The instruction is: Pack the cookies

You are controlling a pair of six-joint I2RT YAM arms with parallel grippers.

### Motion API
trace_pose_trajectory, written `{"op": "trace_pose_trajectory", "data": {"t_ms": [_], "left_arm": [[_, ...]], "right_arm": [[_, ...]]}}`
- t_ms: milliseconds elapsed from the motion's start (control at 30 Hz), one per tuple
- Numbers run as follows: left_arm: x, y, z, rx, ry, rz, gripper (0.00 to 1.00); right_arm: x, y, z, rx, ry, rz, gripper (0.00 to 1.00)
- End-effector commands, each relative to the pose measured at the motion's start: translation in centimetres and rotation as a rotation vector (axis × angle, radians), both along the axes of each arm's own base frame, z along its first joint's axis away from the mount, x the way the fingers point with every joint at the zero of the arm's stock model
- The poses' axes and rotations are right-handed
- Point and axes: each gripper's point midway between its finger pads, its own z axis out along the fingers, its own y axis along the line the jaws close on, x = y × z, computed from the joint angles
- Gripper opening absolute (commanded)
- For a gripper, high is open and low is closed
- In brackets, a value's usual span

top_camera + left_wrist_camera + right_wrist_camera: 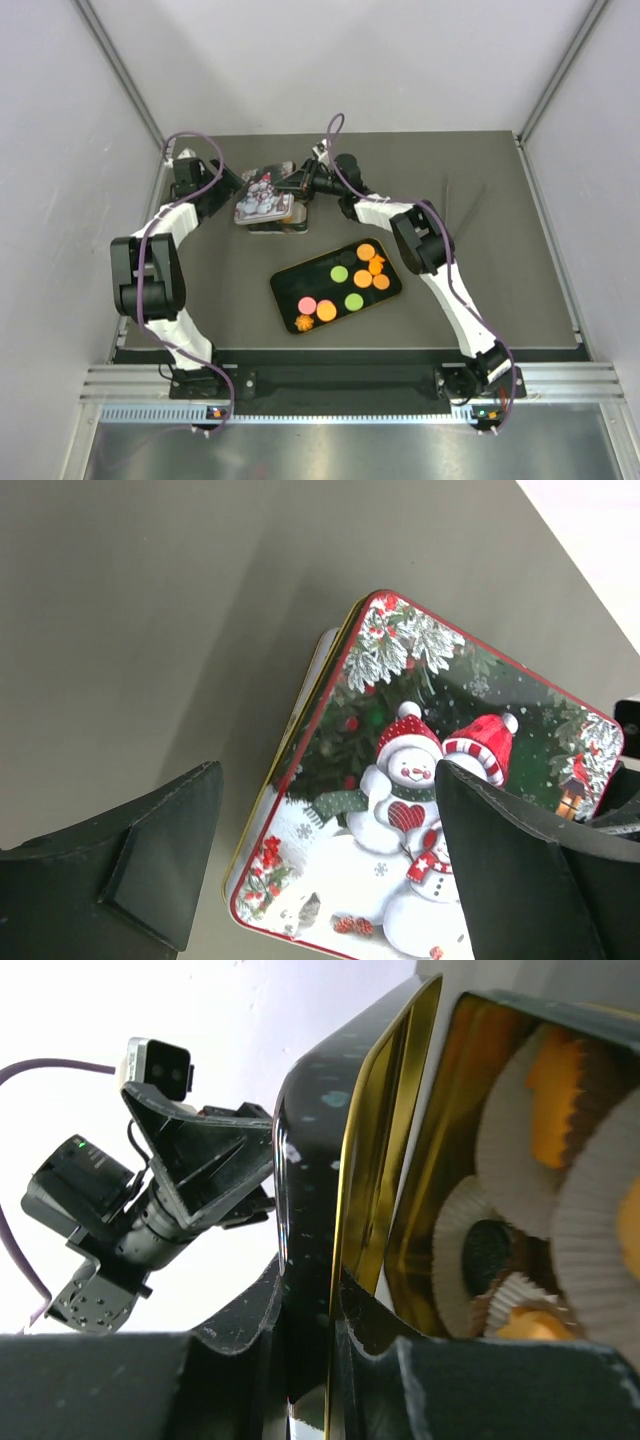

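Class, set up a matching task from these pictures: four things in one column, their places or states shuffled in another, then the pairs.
1 left gripper
2 right gripper
3 black tray
4 paper cups

a inside the tin
b open, near the lid
c shut on the lid's rim
d carries loose cookies

Pairs: 1-b, 2-c, 3-d, 4-a

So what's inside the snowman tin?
Through the gap under the tilted snowman lid, white pleated paper cups show, some holding orange cookies. The lid covers the rest of the tin, so that part is hidden.
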Motion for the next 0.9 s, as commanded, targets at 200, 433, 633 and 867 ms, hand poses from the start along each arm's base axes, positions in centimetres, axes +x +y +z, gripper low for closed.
{"op": "trace_pose_trajectory", "data": {"t_ms": [200,433,633,867], "left_arm": [[1.7,-2.2,-0.4,-0.019,-0.052,-0.056,0.91],[1.7,-3.2,-1.2,-0.012,-0.037,-0.077,0.90],[1.5,-3.7,-1.5,0.005,-0.017,-0.086,0.90],[1.5,-4.1,-2.7,0.097,0.062,-0.095,0.89]], "right_arm": [[1.7,-1.0,0.6,0.036,-0.052,-0.072,0.00],[2.1,-2.3,0.2,0.064,-0.033,-0.095,0.00],[1.9,-2.9,0.4,0.103,-0.020,-0.095,0.02],[1.5,-3.8,0.4,0.120,-0.014,-0.103,0.07]]}}
